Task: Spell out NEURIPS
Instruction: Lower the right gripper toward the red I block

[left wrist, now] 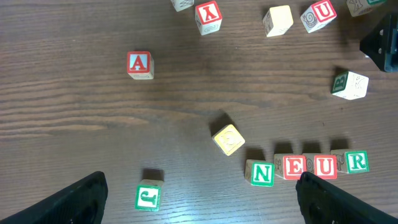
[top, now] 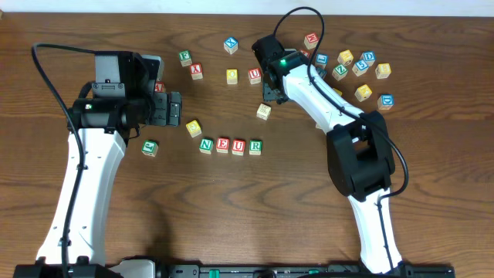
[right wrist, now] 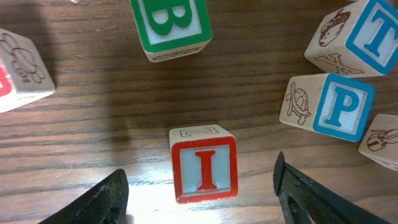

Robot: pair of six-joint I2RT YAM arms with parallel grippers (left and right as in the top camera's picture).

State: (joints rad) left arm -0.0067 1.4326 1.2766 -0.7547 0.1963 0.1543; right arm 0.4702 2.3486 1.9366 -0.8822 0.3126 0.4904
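Note:
Four blocks lie in a row on the table reading N (top: pixel 206 144), E (top: pixel 222 145), U (top: pixel 238 146), R (top: pixel 255 146). The row also shows in the left wrist view (left wrist: pixel 309 167). A red I block (right wrist: pixel 203 165) lies flat on the table between the fingers of my open right gripper (right wrist: pixel 199 190), and neither finger touches it. In the overhead view the right gripper (top: pixel 270 90) covers this block. A blue P block (right wrist: pixel 342 109) lies to its right. My left gripper (left wrist: pixel 202 199) is open and empty, hovering left of the row (top: pixel 175 108).
A green J block (left wrist: pixel 148 196), a yellow block (left wrist: pixel 228 139) and a red A block (left wrist: pixel 139 64) lie left of the row. A green B block (right wrist: pixel 171 25) and a blue T block (right wrist: pixel 373 34) lie near the I. Several more blocks cluster at the back right (top: pixel 363 66).

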